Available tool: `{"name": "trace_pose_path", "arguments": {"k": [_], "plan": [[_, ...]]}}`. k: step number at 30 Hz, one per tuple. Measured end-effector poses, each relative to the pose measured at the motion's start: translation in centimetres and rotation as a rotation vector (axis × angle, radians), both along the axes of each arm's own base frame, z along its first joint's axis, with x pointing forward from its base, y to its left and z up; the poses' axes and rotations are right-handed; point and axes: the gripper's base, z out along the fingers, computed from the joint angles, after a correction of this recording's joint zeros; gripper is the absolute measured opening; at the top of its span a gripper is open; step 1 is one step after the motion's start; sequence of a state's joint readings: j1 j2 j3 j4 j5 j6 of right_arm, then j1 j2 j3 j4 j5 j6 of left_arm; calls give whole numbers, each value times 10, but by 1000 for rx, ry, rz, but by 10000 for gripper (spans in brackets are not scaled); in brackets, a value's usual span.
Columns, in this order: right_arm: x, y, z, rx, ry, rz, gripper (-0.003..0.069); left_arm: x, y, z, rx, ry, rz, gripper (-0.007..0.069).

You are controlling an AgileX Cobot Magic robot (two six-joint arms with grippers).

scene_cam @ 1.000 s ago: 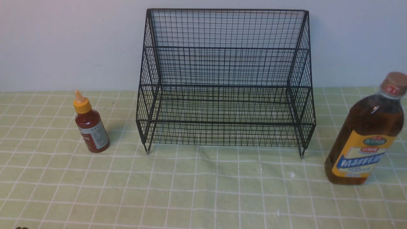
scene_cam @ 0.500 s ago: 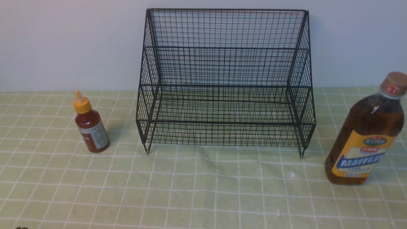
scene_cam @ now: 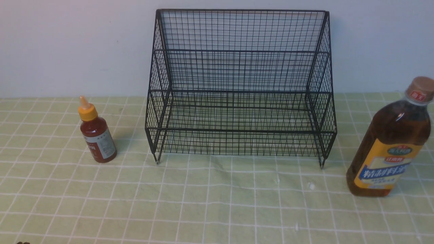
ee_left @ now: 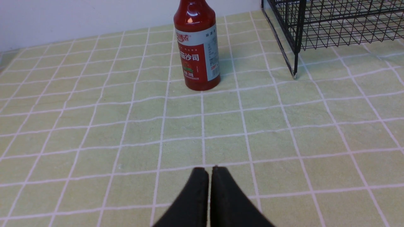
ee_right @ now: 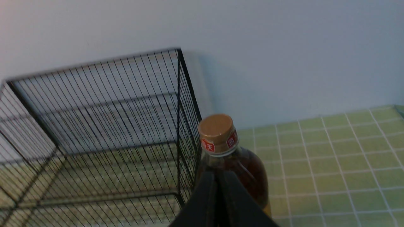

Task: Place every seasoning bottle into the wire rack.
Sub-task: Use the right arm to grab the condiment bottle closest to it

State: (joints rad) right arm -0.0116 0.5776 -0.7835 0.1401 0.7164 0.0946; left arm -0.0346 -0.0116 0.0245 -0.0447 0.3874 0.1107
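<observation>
Two bottles stand upright on the table (scene_cam: pixel 217 210), and neither one is in the wire rack (scene_cam: pixel 240 67) yet. The small red bottle (scene_cam: pixel 97 140) with the yellow pointy cap is at the middle left of the front picture. It is well apart from the rack's left side. The tall brown bottle (scene_cam: pixel 390 142) with the tan cap is at the right edge of that picture, near the rack's right side and a bit closer to the camera than the rack's front feet. The black rack sits in the upper middle, with its back by the pale wall (scene_cam: pixel 67 44).

The left hand (ee_left: pixel 210 171) has its two black fingers pressed together, with nothing between them. The red bottle stands straight ahead of it, well apart.

The right hand (ee_right: pixel 219 179) has its fingers together too and holds nothing. The tall bottle is right in front of it. They do not touch.
</observation>
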Motion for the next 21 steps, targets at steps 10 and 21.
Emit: {"name": "trace_pose_path", "arguments": {"k": [10,21], "plan": [[107,0,44,-103,350,77,289,0,0,0,0,0,0,-6],[170,2,-3,-80,571,109,592,0,0,0,0,0,0,-6]]}}
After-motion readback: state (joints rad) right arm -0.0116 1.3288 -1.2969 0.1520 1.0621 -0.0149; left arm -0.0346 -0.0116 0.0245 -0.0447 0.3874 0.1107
